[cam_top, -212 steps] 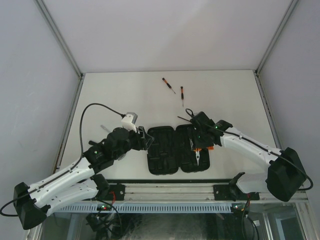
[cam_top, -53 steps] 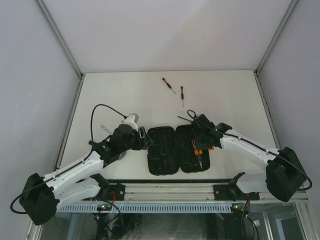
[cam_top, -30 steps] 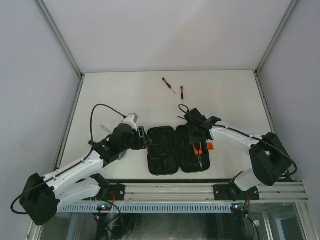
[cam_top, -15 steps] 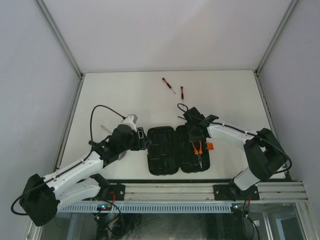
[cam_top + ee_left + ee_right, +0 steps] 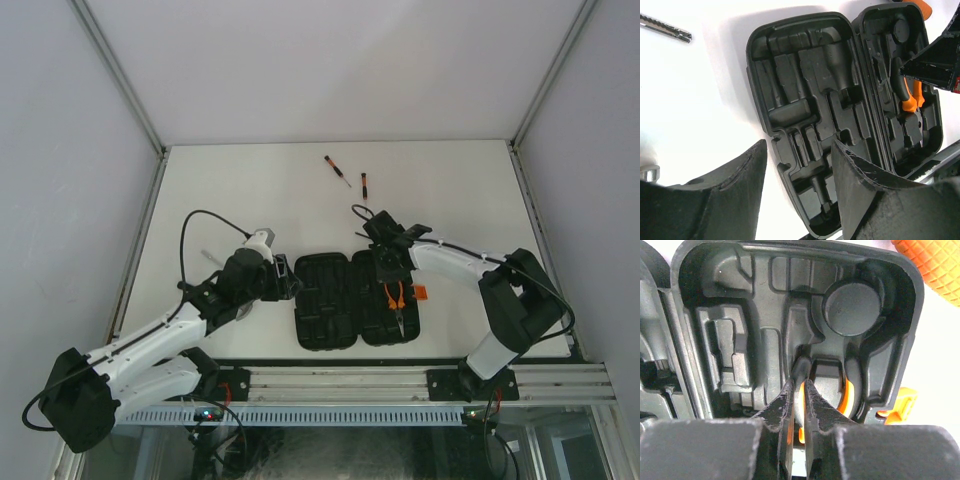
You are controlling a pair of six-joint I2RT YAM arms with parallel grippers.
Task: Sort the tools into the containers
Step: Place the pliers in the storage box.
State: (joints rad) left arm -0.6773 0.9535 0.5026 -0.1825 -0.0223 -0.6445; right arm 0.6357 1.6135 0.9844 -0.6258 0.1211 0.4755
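Pliers [image 5: 396, 303] lie in a moulded slot in the right half of the open black case [image 5: 322, 300]. The case sits flat on the white table [image 5: 450, 190] near its front edge, between the two arms, with its orange latch [image 5: 420, 292] on the right side. The right gripper [image 5: 798, 385] is over that half. Its fingers [image 5: 785, 410] are drawn almost together, tips at the pliers' handle; whether they pinch it cannot be told. The left gripper [image 5: 799, 145] hovers at the case's left edge, fingers well apart, holding nothing. A screwdriver [image 5: 338, 171] and a second screwdriver [image 5: 364, 190] lie well beyond the case. A toothed metal strip [image 5: 667, 27] lies left of it. Plain pale walls [image 5: 320, 70] close three sides, with metal posts [image 5: 115, 75] in the corners and a metal rail [image 5: 330, 378] along the front.
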